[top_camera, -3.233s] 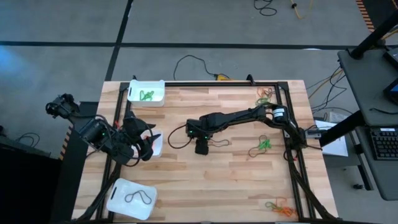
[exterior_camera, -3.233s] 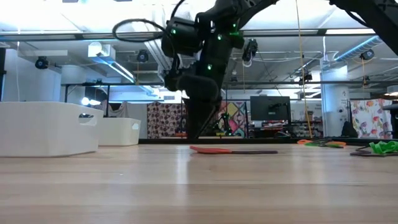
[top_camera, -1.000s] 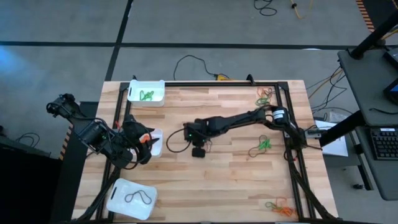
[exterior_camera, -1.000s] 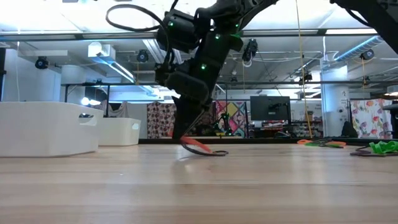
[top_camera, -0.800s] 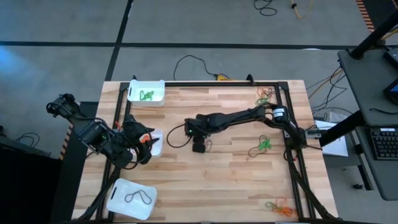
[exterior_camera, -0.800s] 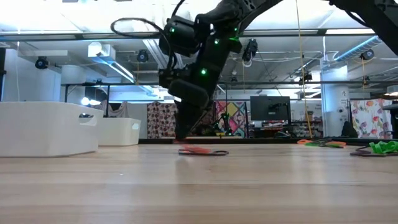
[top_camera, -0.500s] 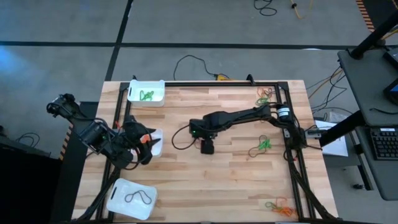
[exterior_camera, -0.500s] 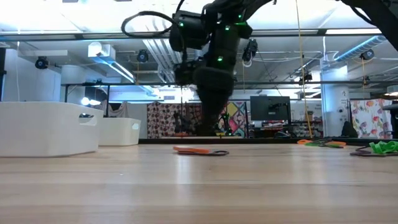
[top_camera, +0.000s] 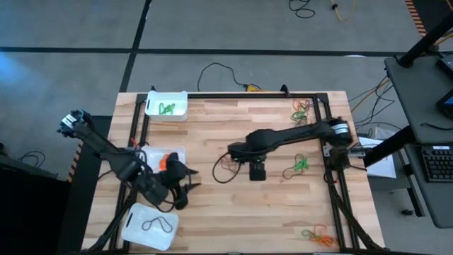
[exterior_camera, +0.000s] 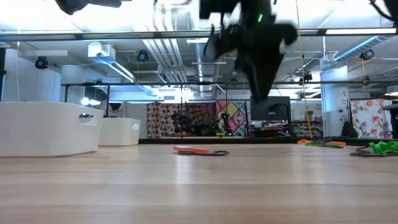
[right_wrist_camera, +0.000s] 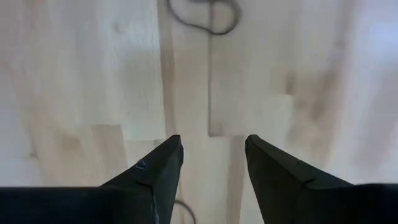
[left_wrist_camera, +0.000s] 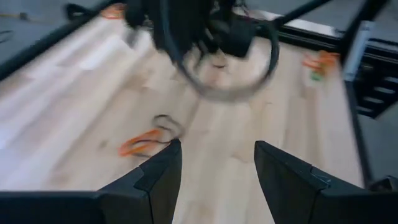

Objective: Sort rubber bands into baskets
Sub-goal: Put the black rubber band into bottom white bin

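Thin loops lie about the table [top_camera: 283, 205]: an orange band [left_wrist_camera: 140, 142] with a black band [left_wrist_camera: 165, 121] touching it, near mid-table. The left gripper [left_wrist_camera: 214, 165] hovers just short of them, fingers spread, empty. The right gripper [right_wrist_camera: 208, 165], fingers apart and empty, hangs above bare wood; a dark band [right_wrist_camera: 205, 15] lies beyond its tips. Green bands [top_camera: 297, 166] lie near the right edge. One basket [top_camera: 167, 104] holds green loops; another basket [top_camera: 150, 226] holds a black one.

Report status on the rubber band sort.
Left tool open, empty, near orange rubber band. Right tool open, empty, over bare wood. Nothing blocking.
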Tool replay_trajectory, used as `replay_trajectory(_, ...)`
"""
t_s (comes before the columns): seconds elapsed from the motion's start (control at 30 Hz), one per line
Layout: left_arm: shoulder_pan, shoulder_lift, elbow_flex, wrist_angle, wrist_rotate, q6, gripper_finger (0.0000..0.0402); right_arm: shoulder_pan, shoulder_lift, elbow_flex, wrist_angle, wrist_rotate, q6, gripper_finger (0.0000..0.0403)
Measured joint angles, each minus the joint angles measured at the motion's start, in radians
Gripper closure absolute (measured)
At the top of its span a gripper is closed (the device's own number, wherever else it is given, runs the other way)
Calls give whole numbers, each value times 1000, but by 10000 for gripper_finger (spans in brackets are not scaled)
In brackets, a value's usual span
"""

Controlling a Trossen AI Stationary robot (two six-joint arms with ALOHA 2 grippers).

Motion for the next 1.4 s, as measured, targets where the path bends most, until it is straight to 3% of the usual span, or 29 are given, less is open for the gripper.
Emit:
replay_trajectory(0.1, 15, 28, -69, 159, 53, 50, 216, 30, -114, -3, -4, 52, 103, 237)
replay_trajectory(0.3, 173, 111, -191, 392, 296, 93, 216, 96, -325, -4, 76, 169, 334, 239)
replay_trajectory(0.5, 340, 319, -193, 460, 428, 168, 223, 148, -436, -5, 265, 245, 414, 250)
replay_trajectory(0.9, 423, 626, 5, 480, 460, 385, 261, 253, -454, -7, 266, 182, 507, 278)
replay_trajectory(1.27, 469, 678, 29, 541, 452, 393, 263, 328, -454, -27, 168, 190, 571, 299)
replay_trajectory(1.4, 505, 705, 30, 556, 498, 352, 263, 335, -454, -47, 169, 191, 573, 305)
